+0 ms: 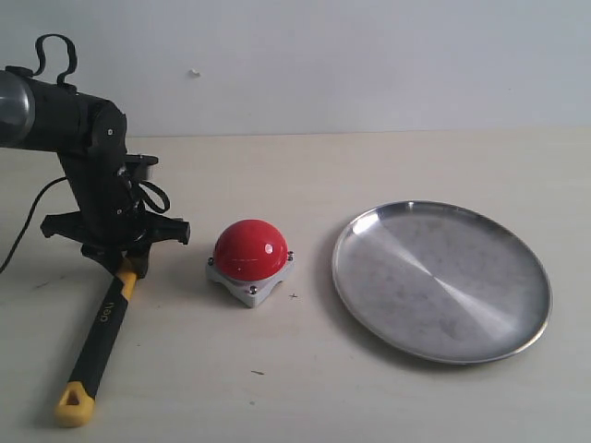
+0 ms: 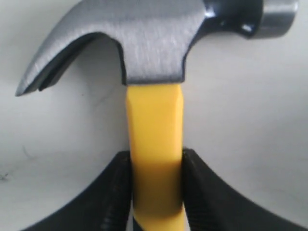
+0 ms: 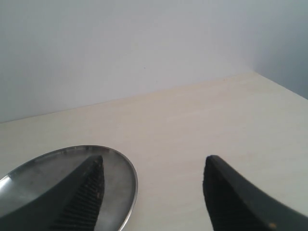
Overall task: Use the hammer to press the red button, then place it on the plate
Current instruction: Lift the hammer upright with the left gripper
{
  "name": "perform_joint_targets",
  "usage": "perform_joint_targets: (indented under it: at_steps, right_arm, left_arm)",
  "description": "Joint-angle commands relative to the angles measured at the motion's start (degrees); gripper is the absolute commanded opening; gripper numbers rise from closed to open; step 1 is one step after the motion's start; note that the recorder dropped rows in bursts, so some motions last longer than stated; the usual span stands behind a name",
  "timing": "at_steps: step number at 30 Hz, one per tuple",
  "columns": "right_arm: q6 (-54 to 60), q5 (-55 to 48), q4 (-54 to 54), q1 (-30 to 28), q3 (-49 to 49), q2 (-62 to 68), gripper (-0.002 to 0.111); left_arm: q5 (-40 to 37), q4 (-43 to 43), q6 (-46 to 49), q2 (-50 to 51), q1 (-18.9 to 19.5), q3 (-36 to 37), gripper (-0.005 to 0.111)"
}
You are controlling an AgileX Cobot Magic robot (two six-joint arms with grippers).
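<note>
The hammer (image 1: 100,330) lies on the table at the left, its yellow loop toward the front edge; its dark metal head (image 2: 144,38) fills the left wrist view. My left gripper (image 1: 127,261) (image 2: 155,163) is shut on the yellow neck of the handle just below the head. The red button (image 1: 250,249) sits on its grey base right of that gripper, a short gap away. The silver plate (image 1: 441,280) (image 3: 122,185) lies further right. My right gripper (image 3: 154,166) is open short of the plate, outside the exterior view.
A black cable (image 1: 28,217) trails from the left arm to the table's left edge. A pale wall stands behind the table. The table's far right edge (image 3: 279,86) shows in the right wrist view.
</note>
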State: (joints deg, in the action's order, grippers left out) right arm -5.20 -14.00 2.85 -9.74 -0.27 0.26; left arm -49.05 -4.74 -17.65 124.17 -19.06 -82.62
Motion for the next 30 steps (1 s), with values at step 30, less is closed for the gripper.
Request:
perform_joint_targets:
  at_steps: [30]
  right_arm:
    - [0.0, 0.4, 0.1, -0.3, 0.3, -0.3, 0.059]
  left_arm:
    - [-0.6, -54.9, -43.4, -16.2, -19.1, 1.7, 0.0]
